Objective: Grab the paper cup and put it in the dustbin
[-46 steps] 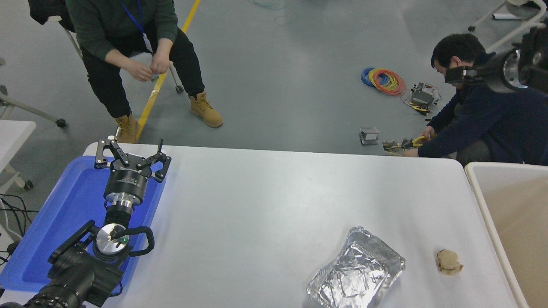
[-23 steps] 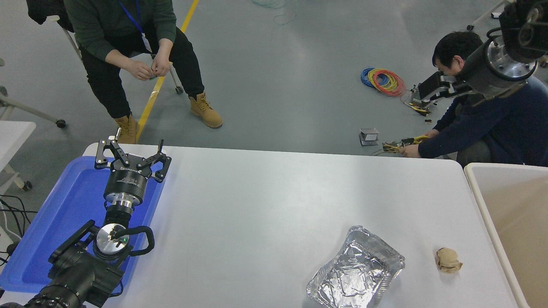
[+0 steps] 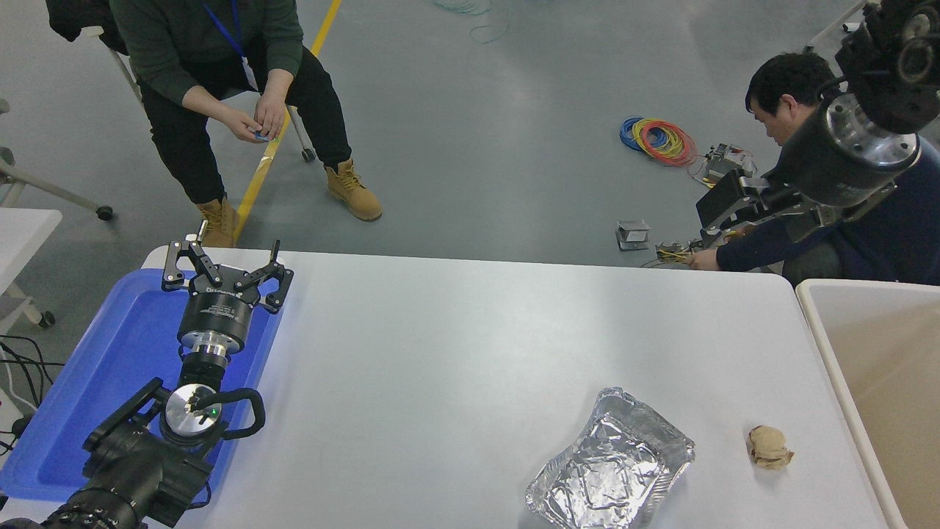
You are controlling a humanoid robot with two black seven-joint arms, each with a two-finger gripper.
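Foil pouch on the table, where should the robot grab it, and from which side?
Probably the foil pouch by its flat right-hand edge, coming down from above. It lies flat, with folds and edges that offer something to pinch. The foil looks crumpled, so a light grip seems wise. The brown paper ball lies apart on that side, leaving room.

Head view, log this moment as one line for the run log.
left gripper: open, parked over blue tray | right gripper: raised past table's far edge | paper cup: not in view | dustbin: right edge
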